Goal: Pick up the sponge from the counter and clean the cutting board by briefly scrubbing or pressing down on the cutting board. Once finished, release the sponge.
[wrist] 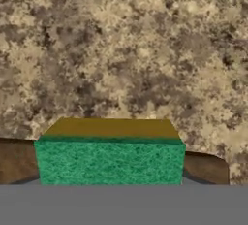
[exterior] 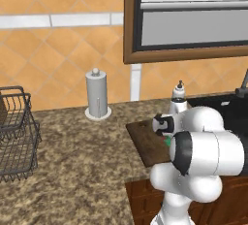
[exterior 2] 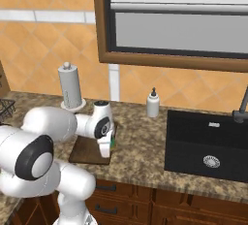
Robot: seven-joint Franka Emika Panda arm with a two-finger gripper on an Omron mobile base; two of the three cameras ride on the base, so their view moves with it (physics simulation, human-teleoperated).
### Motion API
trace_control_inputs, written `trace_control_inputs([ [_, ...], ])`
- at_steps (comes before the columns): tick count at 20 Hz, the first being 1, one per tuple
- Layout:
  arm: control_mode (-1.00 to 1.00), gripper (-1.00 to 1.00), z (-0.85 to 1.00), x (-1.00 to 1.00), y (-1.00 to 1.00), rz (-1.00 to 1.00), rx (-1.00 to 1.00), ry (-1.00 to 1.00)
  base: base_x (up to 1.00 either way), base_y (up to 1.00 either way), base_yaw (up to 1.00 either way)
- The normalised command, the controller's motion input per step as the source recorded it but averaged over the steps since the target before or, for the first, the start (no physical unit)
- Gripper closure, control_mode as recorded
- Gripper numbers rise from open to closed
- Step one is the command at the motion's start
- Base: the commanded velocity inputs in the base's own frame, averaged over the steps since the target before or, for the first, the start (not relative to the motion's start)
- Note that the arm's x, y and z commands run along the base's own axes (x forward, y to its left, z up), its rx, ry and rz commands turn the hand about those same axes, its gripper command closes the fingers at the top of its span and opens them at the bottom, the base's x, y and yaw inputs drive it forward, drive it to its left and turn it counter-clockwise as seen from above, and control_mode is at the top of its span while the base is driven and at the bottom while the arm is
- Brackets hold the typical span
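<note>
Sponge (wrist: 110,161) in hand (exterior 2: 107,147), over cutting board (exterior 2: 87,152)

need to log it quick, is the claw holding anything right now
Claw: shut on the sponge, which sits over the cutting board.

Orange diamond-tiled wall (exterior: 58,49), wood-framed window (exterior 2: 169,25) with blinds, black sink (exterior 2: 208,144)

Small green rectangular sponge (wrist: 110,161) with yellowish side is sitting over the dark brown wooden cutting board (exterior: 145,139), which is lying flat on the speckled granite surface (exterior: 82,170).
</note>
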Motion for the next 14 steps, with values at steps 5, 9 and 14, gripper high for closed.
trace_control_inputs([
  [5,-1.00,1.00,0.45,-0.05,-0.99,0.03,0.09,0.19,0.00,0.00,0.00],
  [9,-1.00,1.00,0.28,0.00,-0.75,0.07,0.21,-0.06,0.00,0.00,0.00],
  [14,-1.00,1.00,-0.05,0.19,-0.17,0.08,0.14,-0.12,0.00,0.00,0.00],
])
